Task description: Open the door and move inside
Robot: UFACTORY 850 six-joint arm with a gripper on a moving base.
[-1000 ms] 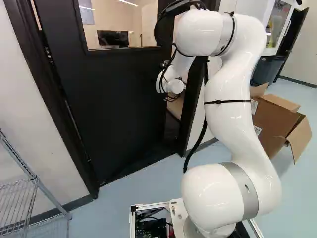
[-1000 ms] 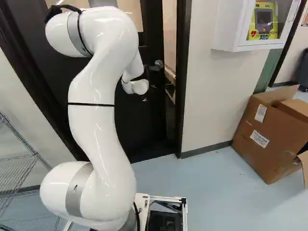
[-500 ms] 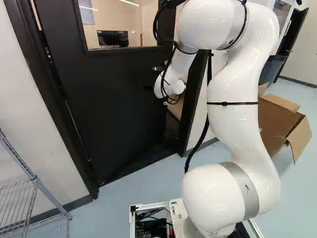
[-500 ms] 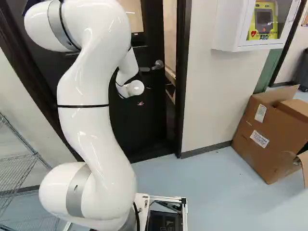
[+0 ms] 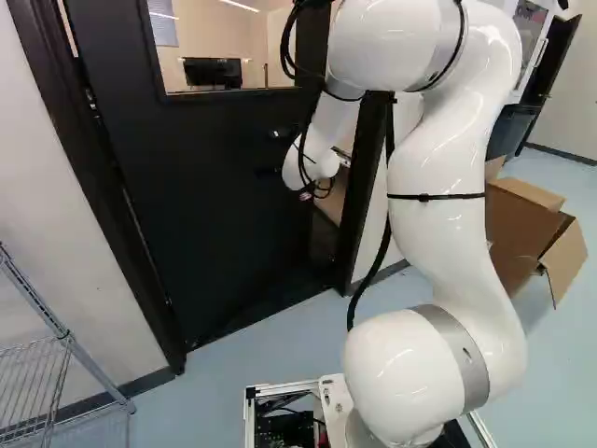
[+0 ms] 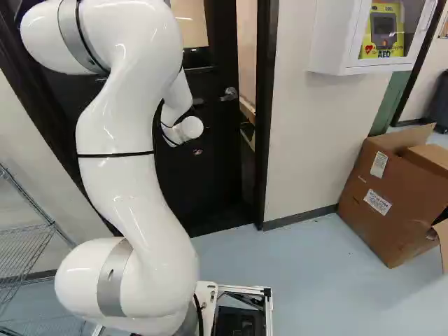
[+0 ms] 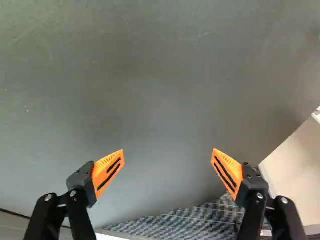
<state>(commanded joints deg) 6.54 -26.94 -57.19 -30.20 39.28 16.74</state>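
In the left base view, the black door (image 5: 215, 196) is a bit open, and a gap by its free edge shows the room inside. Its window (image 5: 261, 42) shows a dark screen (image 5: 213, 72) in there. The white arm (image 5: 443, 163) reaches up and over to the door. Only small bits of the gripper (image 5: 305, 196) peek out past the arm's end, low by the door's free side. A wire shelf (image 5: 65, 334) stands by the wall. At the arm's foot, an open metal frame (image 5: 250, 415) has wires and a circuit board (image 5: 284, 430) in it.

In the right base view, the silver door handle (image 6: 229, 94) sits near the door's free edge, just beside the arm's end. The black door frame (image 6: 263, 140) is past the gap. On the wall, a white cabinet (image 6: 332, 38) holds a yellow defibrillator (image 6: 384, 31). A brown cardboard box (image 6: 388, 199) is on the floor with its flaps up; I cannot tell what is in it.

In the wrist view, the gripper (image 7: 168, 151) is wide open, its orange pads (image 7: 108, 171) far apart and holding nothing. The dark door is right ahead. I cannot tell if the fingertips touch it.
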